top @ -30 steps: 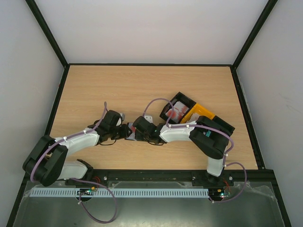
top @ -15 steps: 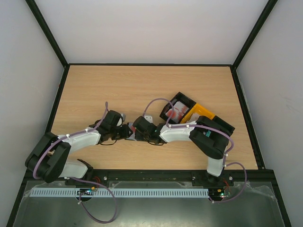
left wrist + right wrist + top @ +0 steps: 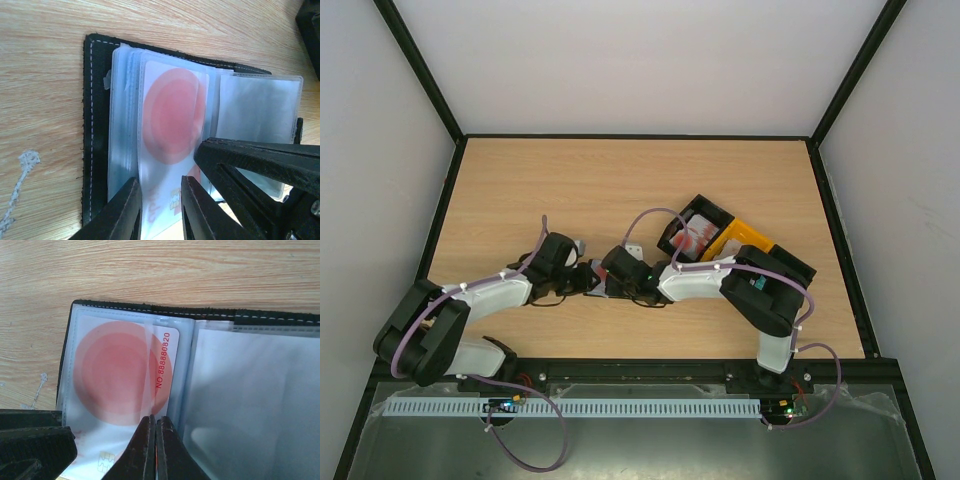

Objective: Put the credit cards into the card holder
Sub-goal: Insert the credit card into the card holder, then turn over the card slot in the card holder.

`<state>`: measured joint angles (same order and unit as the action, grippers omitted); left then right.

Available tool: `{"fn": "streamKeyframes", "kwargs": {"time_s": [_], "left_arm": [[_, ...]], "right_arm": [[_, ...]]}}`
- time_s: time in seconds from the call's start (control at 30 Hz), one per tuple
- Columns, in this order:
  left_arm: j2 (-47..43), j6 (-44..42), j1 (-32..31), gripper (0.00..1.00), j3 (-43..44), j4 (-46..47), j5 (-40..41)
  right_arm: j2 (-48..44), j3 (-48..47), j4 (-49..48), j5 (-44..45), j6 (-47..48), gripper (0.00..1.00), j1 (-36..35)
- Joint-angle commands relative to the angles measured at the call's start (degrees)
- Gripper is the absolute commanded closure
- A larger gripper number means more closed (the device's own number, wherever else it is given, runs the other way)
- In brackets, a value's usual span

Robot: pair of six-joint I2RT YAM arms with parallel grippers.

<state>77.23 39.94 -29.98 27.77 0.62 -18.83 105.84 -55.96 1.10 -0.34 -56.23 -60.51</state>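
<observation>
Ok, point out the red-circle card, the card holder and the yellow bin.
red-circle card (image 3: 161, 365), right wrist view, on its printed number.
card holder (image 3: 95, 125), left wrist view, black stitched cover edge.
yellow bin (image 3: 745, 237), top external view, its yellow side.

Since a second ago, shifted the left pincer (image 3: 160, 186) and its forearm slightly rightward, nearer the card holder (image 3: 95, 150).

Table (image 3: 520, 180): pale wood-grain top, black border all round. Card holder (image 3: 603, 287) lies open and flat on it, near front, centre; black stitched cover against the wood, clear sleeves up. Joined black and yellow bins (image 3: 735, 245) sit right of centre, set at an angle. Small white scuff (image 3: 22, 165) on wood beside the holder.
</observation>
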Motion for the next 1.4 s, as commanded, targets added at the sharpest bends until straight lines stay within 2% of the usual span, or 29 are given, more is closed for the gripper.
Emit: {"fn": "streamKeyframes", "kwargs": {"time_s": [0.0, 0.23, 0.4, 0.63, 0.97, 1.2, 1.37], "left_arm": [[-0.86, -1.00, -0.08, 0.76, -0.37, 2.02, -5.83], [0.47, 0.41, -0.08, 0.75, -0.11, 3.36, -10.01], [1.09, 4.62, 0.03, 0.75, -0.99, 5.91, -11.71], [-0.46, 18.18, 0.36, 0.74, -5.29, 13.86, -10.44], [-1.72, 30.78, 1.58, 0.75, -9.08, 26.69, -11.31], [-1.27, 31.50, 1.59, 0.77, -8.96, 31.06, -12.26], [-1.40, 27.92, 1.57, 0.79, -7.88, 28.46, -11.39]], "right_arm": [[0.63, 2.74, 4.09, -0.01, -0.82, 0.98, -0.22], [-0.73, 3.47, 2.35, 0.06, -0.81, 0.98, -0.26], [-1.24, 4.22, 0.86, -0.59, -1.40, 0.98, -0.19], [-0.89, 6.16, -2.16, -2.70, -4.41, 0.98, -0.22], [-1.24, 7.42, -3.94, -5.94, -5.30, 0.98, -0.21], [-1.20, 8.18, -6.08, -8.56, -5.21, 0.98, -0.18], [-2.07, 8.50, -6.39, -8.69, -5.22, 0.98, -0.17]]}}
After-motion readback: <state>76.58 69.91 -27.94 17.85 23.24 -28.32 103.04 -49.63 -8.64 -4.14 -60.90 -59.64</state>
